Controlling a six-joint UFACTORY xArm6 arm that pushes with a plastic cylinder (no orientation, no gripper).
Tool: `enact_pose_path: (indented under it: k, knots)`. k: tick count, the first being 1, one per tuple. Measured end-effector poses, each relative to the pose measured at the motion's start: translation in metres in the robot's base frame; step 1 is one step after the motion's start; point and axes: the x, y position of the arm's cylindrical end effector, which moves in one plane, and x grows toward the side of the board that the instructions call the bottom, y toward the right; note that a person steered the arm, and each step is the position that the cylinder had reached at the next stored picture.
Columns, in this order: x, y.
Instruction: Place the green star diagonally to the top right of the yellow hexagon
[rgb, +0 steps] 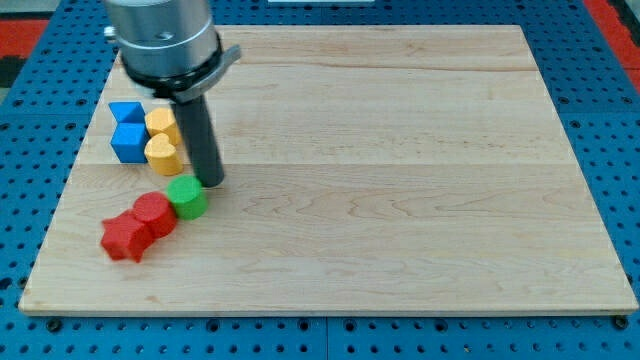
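Camera view, looking down on a wooden board. I have no pincer on this arm, so nothing opens or clenches; my tip sits at the green block's upper right edge, seemingly touching it. I take this for the star, though its shape is round. Two yellow blocks lie just above and left; which one is the hexagon I cannot tell. Blue blocks sit beyond, red blocks below left. Green lies below the yellows, so the placement remains undone.
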Motion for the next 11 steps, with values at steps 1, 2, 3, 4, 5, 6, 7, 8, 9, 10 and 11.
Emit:
enact_pose_path:
  k: [1,2,3,4,5,6,7,8,9,10,11]
  knots:
    - [-0.034,0.056]
    - [-0.139,0.074]
    - [-0.222,0.071]
    - [-0.268,0.023]
    - [-0.283,-0.08]
    - [-0.264,-0.096]
    - [-0.239,0.002]
    - [-0.2,0.058]
    - [-0.175,0.035]
    - [-0.211,0.013]
    - [-0.198,-0.02]
